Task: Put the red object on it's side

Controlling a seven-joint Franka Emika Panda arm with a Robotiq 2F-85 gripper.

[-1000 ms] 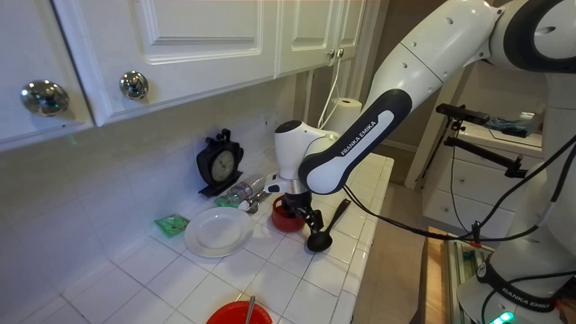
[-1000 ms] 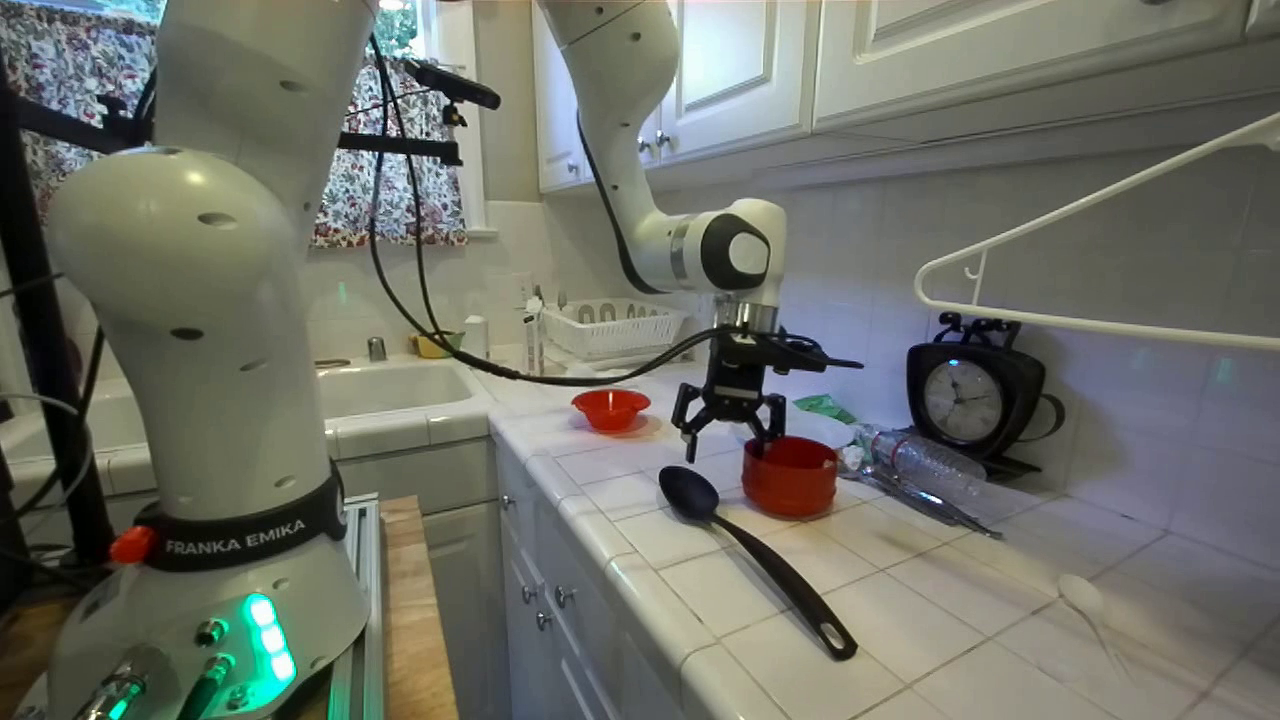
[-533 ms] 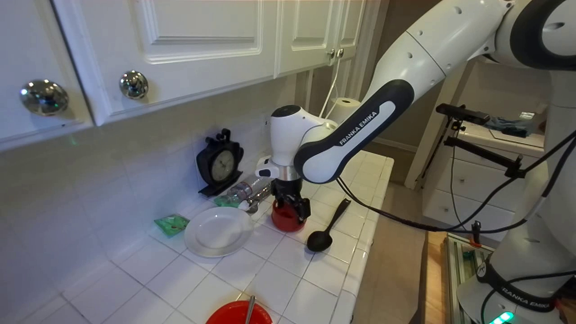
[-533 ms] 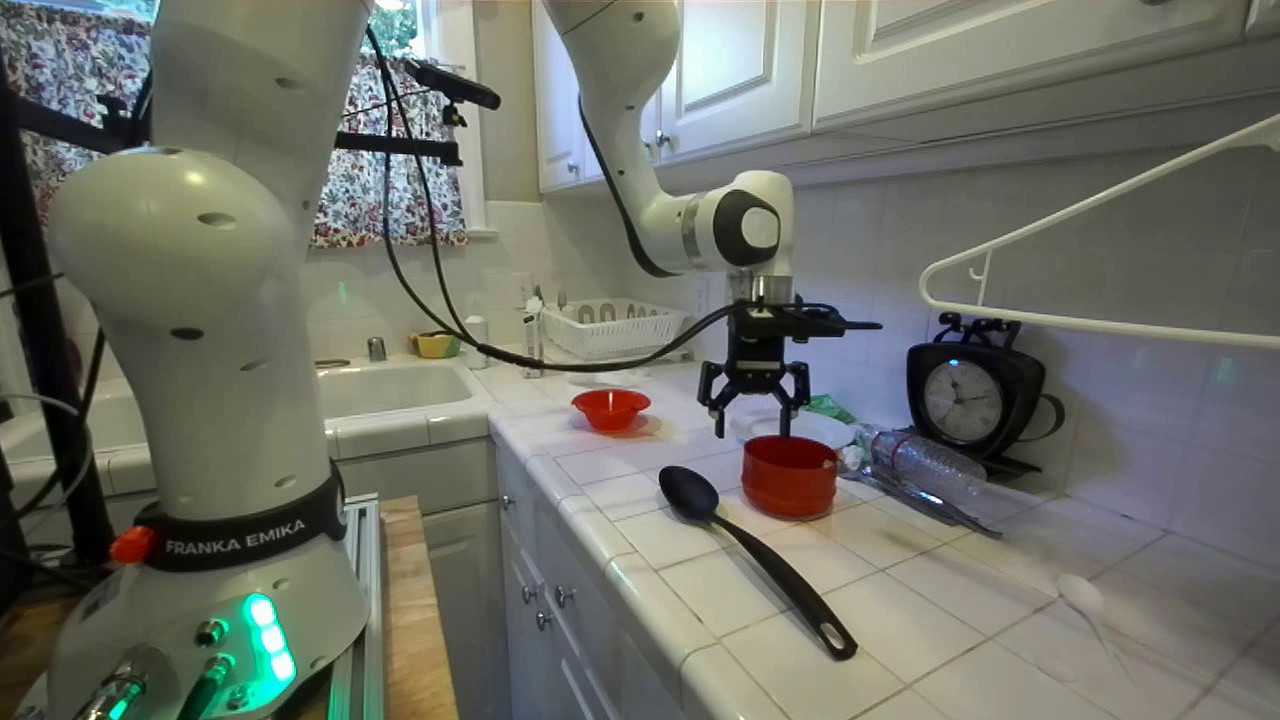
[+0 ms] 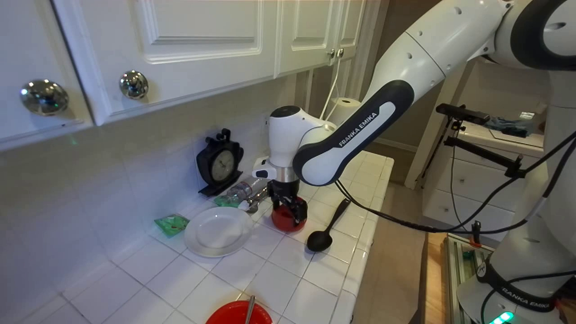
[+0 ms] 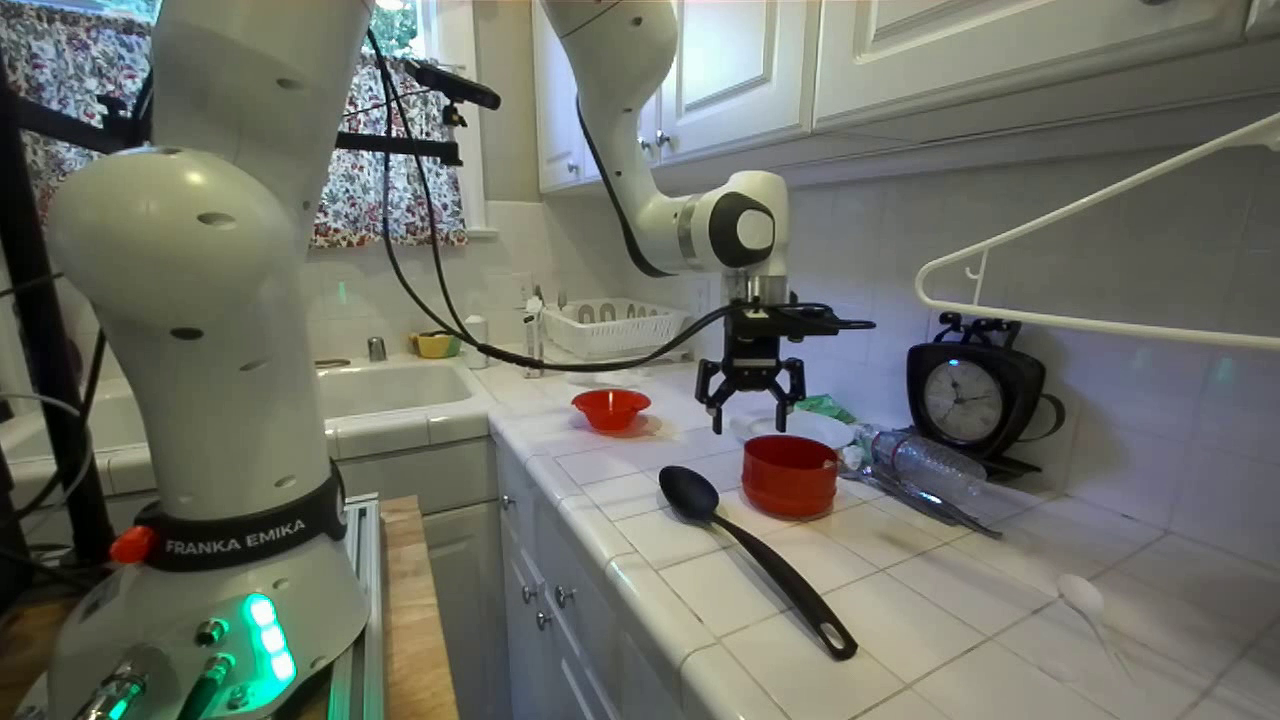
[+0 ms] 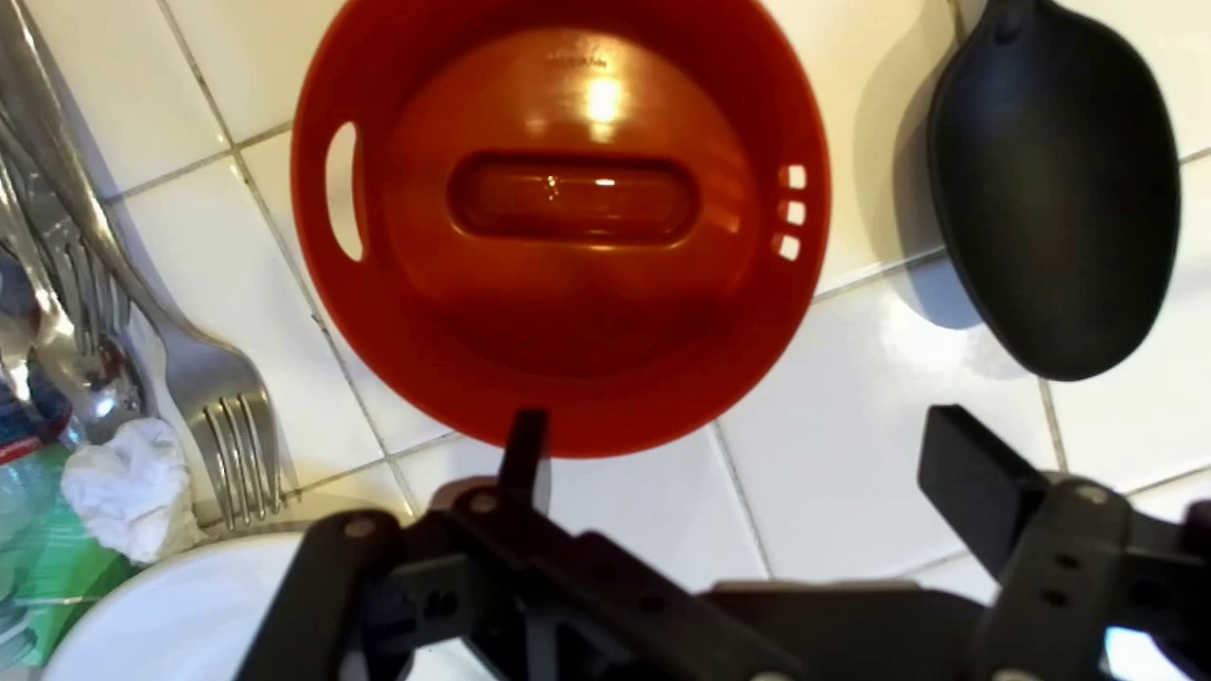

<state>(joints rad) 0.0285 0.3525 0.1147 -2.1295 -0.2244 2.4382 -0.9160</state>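
The black two-fingered gripper (image 6: 749,426), its jaws spread wide, holds nothing. The short, round, red plastic-looking cup (image 6: 789,478) stands upright; gripping and tipping it apparently remain.

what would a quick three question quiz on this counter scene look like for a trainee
1. Multiple choice: where is the black spoon relative to the red cup?
A) inside it
B) beside it
C) underneath it

2. True or false: the red cup is lying on its side.

3. Open question: what, if anything, does the hand hold?

Key:
1. B
2. False; it stands upright.
3. Nothing; its jaws stand open.
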